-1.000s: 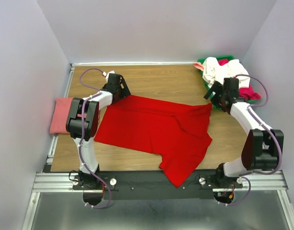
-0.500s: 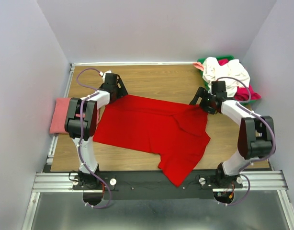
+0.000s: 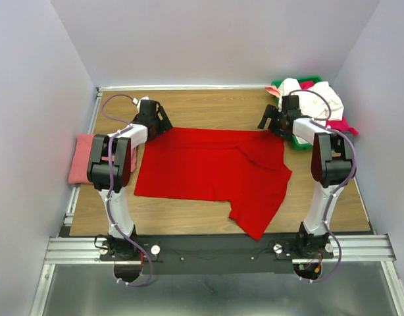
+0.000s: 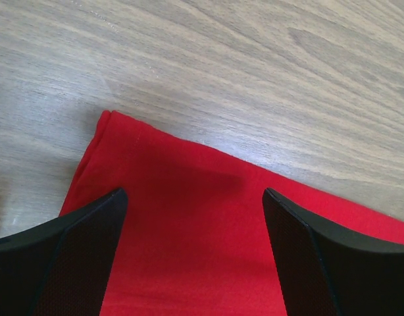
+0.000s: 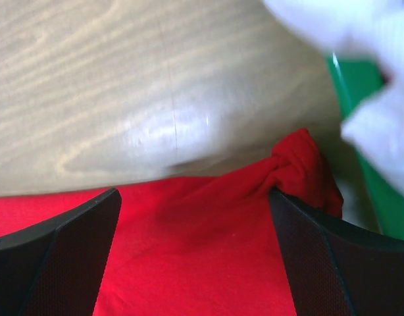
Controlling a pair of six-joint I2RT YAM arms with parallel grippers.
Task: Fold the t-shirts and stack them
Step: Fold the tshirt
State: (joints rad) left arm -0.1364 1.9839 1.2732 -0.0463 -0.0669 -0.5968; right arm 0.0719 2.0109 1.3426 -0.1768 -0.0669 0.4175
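Cloth of the red t-shirt (image 3: 212, 171) lies spread flat on the wooden table (image 3: 208, 108): soft, light, limp, probably wrinkling easily. Far corners look best for pinching; left gripper (image 4: 193, 192) and right gripper (image 5: 194, 192) sit over them, jaws parted, holding nothing

Bright even light, soft shadows, glare on the table (image 5: 169, 131), white t-shirt (image 5: 379, 39) blurred close up
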